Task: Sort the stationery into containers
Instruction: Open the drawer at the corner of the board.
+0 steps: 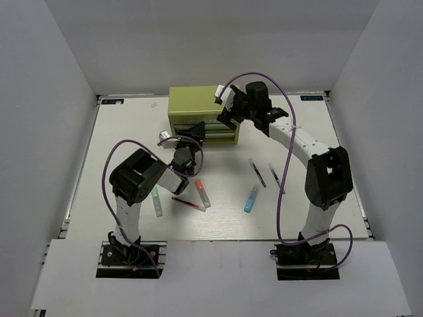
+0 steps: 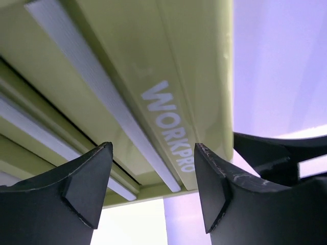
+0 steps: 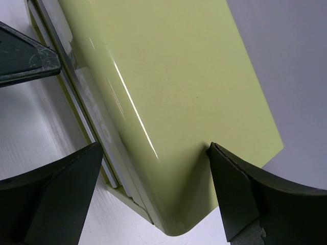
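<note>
On table [image 1: 132,139] before cabinet [image 1: 192,102], six scattered pens [image 1: 252,198]

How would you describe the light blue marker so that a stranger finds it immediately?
Find the yellow-green cabinet at the far side of the table. In front of it, toward the right arm, lies the light blue marker, nearer that arm's base than two thin dark pens. Only it is light blue.

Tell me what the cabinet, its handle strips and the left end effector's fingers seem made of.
Cabinet: probably painted sheet metal, glossy; sharp highlight streaks. Handle strips: pale, satin, perhaps aluminium. Left end effector fingers: matte black, likely plastic; scuffed edges.
</note>
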Robot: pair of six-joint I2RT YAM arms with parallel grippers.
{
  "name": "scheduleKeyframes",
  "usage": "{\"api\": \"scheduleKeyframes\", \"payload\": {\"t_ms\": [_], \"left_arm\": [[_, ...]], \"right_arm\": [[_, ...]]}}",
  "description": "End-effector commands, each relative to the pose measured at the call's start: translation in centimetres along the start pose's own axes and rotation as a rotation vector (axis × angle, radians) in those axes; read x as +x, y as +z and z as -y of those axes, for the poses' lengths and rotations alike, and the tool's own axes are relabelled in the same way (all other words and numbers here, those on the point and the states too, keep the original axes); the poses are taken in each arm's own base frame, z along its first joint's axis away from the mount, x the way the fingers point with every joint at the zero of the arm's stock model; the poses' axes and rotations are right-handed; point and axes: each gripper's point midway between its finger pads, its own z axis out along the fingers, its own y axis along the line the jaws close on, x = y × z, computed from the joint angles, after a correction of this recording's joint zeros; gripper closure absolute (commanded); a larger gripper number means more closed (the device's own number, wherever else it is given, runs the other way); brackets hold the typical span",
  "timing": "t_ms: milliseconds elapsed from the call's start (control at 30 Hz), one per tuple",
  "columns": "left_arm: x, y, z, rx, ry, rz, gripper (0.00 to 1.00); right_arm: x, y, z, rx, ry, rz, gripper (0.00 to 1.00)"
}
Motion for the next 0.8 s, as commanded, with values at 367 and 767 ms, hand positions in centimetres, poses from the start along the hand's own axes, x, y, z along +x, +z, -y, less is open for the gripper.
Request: {"api": "scheduleKeyframes", "payload": {"t_ms": [367, 767], "left_arm": [[-5.0, -0.5, 6.8, 0.293, -0.297, 0.185, 0.45], [-4.6, -0.4, 8.3, 0.344, -0.307, 0.138, 0.46]], "right_arm": [[1.8, -0.9, -0.8, -0.005, 0.042, -0.058, 0.1], [2.1, -1.2, -1.1, -0.003, 0.041, -0.062, 0.1]]}}
